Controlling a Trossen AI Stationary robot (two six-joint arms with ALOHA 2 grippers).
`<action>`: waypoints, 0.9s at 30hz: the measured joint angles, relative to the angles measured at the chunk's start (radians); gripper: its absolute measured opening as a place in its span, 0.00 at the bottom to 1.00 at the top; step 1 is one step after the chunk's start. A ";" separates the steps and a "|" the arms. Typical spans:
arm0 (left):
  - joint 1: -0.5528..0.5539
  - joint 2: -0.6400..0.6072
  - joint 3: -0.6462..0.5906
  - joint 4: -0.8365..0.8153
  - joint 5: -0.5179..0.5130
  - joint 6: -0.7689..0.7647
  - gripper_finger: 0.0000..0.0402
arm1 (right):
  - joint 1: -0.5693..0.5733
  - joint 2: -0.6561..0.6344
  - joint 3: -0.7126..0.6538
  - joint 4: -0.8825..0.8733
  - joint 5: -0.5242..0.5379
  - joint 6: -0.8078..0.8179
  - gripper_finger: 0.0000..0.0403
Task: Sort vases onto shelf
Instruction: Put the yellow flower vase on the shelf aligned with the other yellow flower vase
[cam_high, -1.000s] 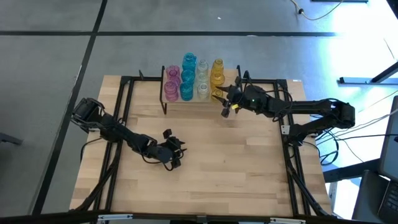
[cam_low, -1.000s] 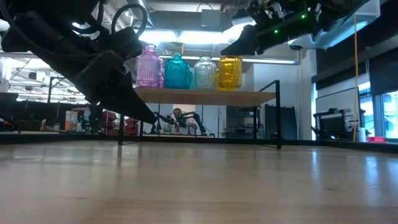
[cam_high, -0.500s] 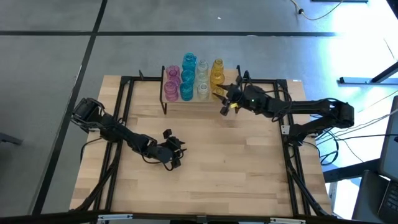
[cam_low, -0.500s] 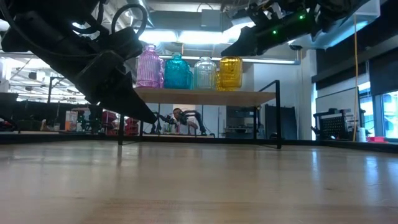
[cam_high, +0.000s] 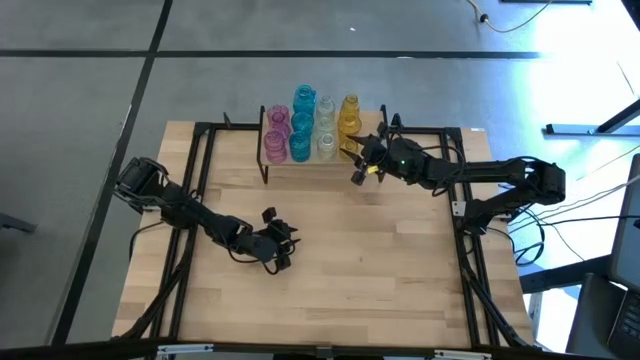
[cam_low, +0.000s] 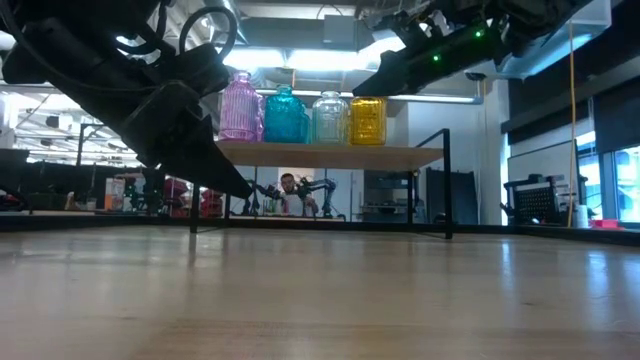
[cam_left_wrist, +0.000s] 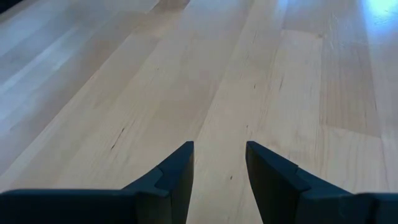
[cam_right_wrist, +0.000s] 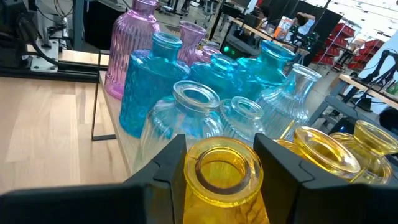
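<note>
A: Right, from above: the shelf (cam_high: 300, 165) sits at the far edge of the table (cam_high: 350, 260), and the vases (cam_high: 302, 125) stand on it in colour rows, pink, teal, clear, amber. The right gripper (cam_high: 358, 165) is at the shelf's near right corner, by the amber row. The left gripper (cam_high: 275, 245) waits low over the table's middle, well apart from all that.

B: And at table height?

A: Four front vases line the board (cam_low: 330, 154): pink, teal, clear and the amber vase (cam_low: 368, 119). The right arm's fingers come in from above, just over that amber one.

B: The left wrist camera?

A: Bare wood only; its fingers (cam_left_wrist: 177, 171) stand partly apart with nothing between them.

B: So the right wrist is the story.

A: Yes. A yellow neck (cam_right_wrist: 225, 168) sits right between the two dark fingers (cam_right_wrist: 165, 168), which straddle it closely. Whether they press the glass or have let go, I cannot tell. If this is the set-down, I'd say: make sure the base is flat on the board, open gently, then lift straight up. The clear vase (cam_right_wrist: 186, 118) is just beside it, so any sideways drift could knock the neighbours.
</note>
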 joint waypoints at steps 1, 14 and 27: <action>0.000 0.000 0.000 0.000 0.000 0.000 0.35 | 0.000 0.000 0.000 0.000 0.000 0.000 0.34; 0.000 0.000 0.000 0.000 0.000 0.000 0.35 | 0.001 0.000 0.000 -0.003 0.009 -0.008 0.34; 0.000 0.000 0.000 0.000 0.000 0.000 0.35 | 0.002 0.001 0.000 -0.004 0.027 -0.022 0.55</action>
